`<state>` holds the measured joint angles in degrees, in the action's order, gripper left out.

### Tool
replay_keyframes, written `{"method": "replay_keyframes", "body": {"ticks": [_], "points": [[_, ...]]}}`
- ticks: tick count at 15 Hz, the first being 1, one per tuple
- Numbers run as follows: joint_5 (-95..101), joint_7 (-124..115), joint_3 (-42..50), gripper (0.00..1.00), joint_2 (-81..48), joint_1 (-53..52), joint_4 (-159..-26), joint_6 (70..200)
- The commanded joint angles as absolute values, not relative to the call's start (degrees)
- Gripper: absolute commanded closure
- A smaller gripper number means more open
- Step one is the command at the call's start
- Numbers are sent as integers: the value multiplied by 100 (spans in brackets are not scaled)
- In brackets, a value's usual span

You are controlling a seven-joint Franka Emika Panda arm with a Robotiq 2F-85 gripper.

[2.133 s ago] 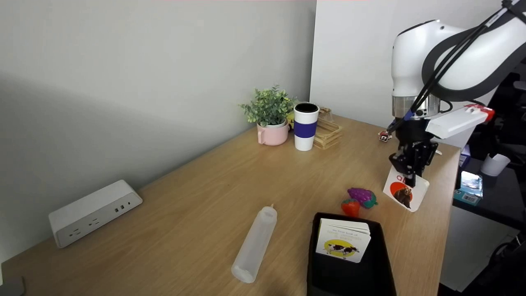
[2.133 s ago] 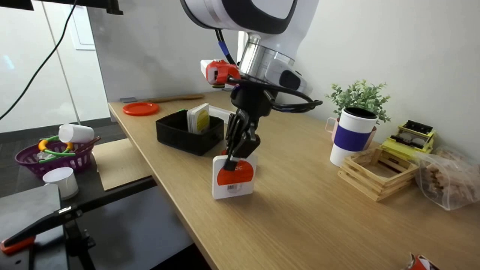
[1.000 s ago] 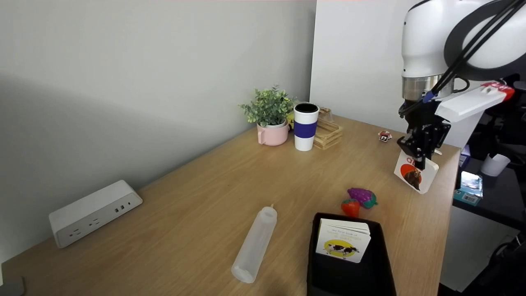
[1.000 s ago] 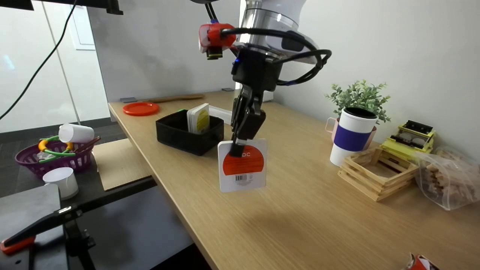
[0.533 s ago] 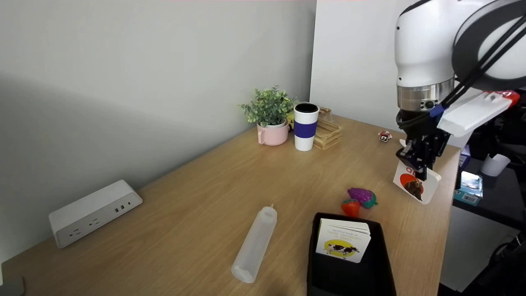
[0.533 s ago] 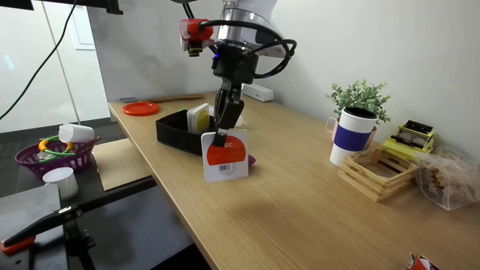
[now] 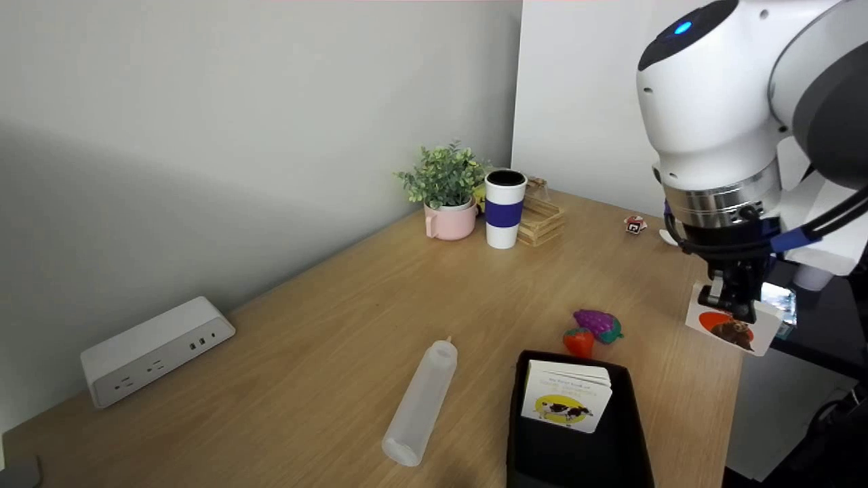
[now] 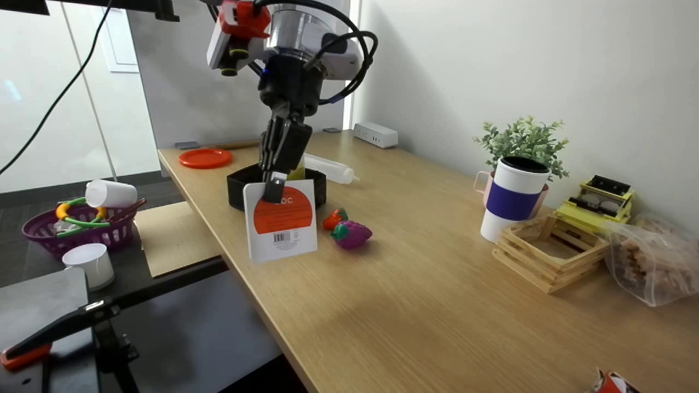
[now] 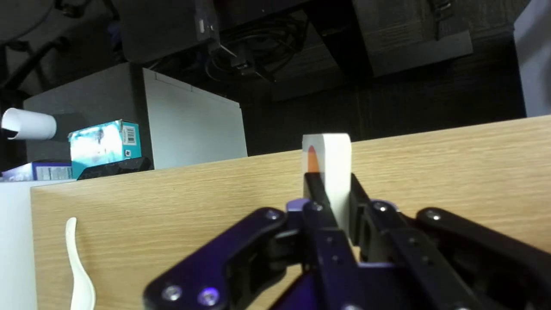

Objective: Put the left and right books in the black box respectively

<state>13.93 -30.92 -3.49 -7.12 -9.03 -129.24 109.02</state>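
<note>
My gripper (image 9: 332, 183) is shut on the white book with the red-orange picture, its fingers on both faces. In an exterior view the held book (image 8: 288, 240) hangs nearly upright above the table, back cover showing, partly in front of the black box (image 8: 237, 192). In an exterior view its bear cover (image 7: 702, 308) is at the table's edge, right of the black box (image 7: 576, 462), with a finger over part of it. The white book with the yellow cow picture (image 7: 561, 411) leans inside the box. The box is out of view in the wrist view.
A toy strawberry (image 7: 578, 342) and a purple toy fruit (image 7: 595, 324) lie beside the box. A clear bottle (image 7: 420, 405) lies left of it. A white power strip (image 7: 159, 352), a cup (image 7: 502, 213) and a wooden crate (image 8: 546, 256) stand farther off. A red plate (image 8: 205, 158) lies beyond the box.
The held book has risen off the table. It has moved with my gripper toward the table's open edge and toward the box. The book in the box has not moved.
</note>
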Motion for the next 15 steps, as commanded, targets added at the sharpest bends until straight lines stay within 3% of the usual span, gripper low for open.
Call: {"method": "replay_keyframes", "body": {"ticks": [1, 11, 12, 15], "points": [[1654, -2927, -527, 96, -487, -1013, -12916, 10479], [635, 124, -653, 96, -44, -854, -12990, 10512], [868, -483, -687, 86, -207, -916, -12918, 10553], [735, -74, -678, 86, -160, -880, -12918, 10553]]}}
